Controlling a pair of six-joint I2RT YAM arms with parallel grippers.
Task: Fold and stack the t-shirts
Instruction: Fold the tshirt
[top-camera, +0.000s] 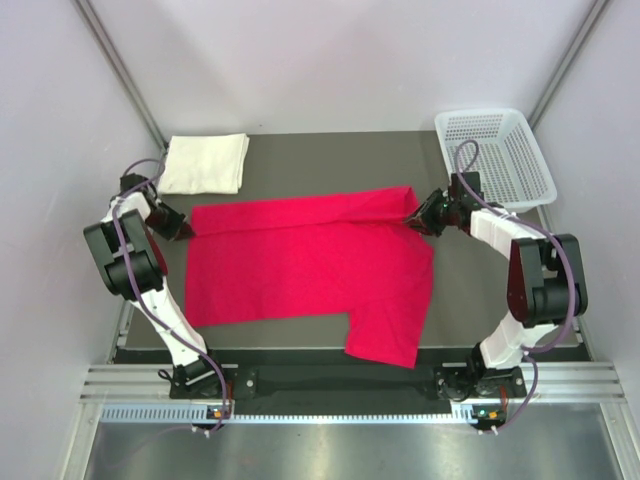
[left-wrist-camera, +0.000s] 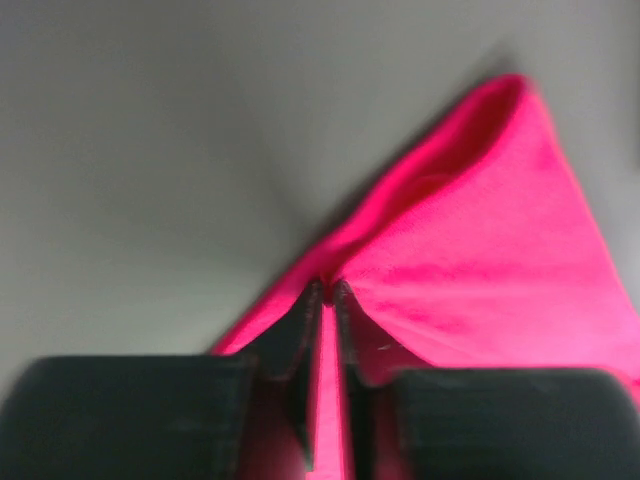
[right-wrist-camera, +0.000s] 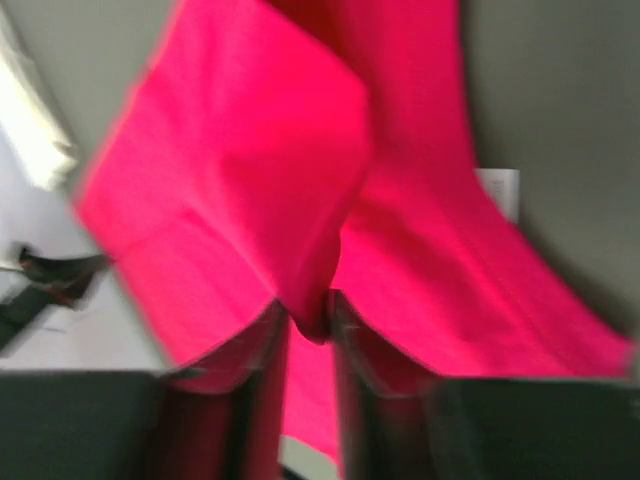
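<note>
The red t-shirt (top-camera: 310, 265) lies spread across the dark table, folded lengthwise, with one sleeve reaching the near edge. My left gripper (top-camera: 188, 230) is at its far-left corner. In the left wrist view the left gripper (left-wrist-camera: 328, 285) has its tips nearly together, pinching a thin edge of the red cloth (left-wrist-camera: 480, 250). My right gripper (top-camera: 412, 220) is at the far-right corner. The right wrist view shows the right gripper (right-wrist-camera: 310, 305) with a fold of red cloth (right-wrist-camera: 230, 150) filling the narrow gap between its tips. The cream-white t-shirt (top-camera: 205, 163) lies folded at the far left.
A white mesh basket (top-camera: 497, 150) stands at the far right corner. The dark table top (top-camera: 330, 160) shows bare between the folded cream shirt and the basket. Grey walls close in the back and both sides.
</note>
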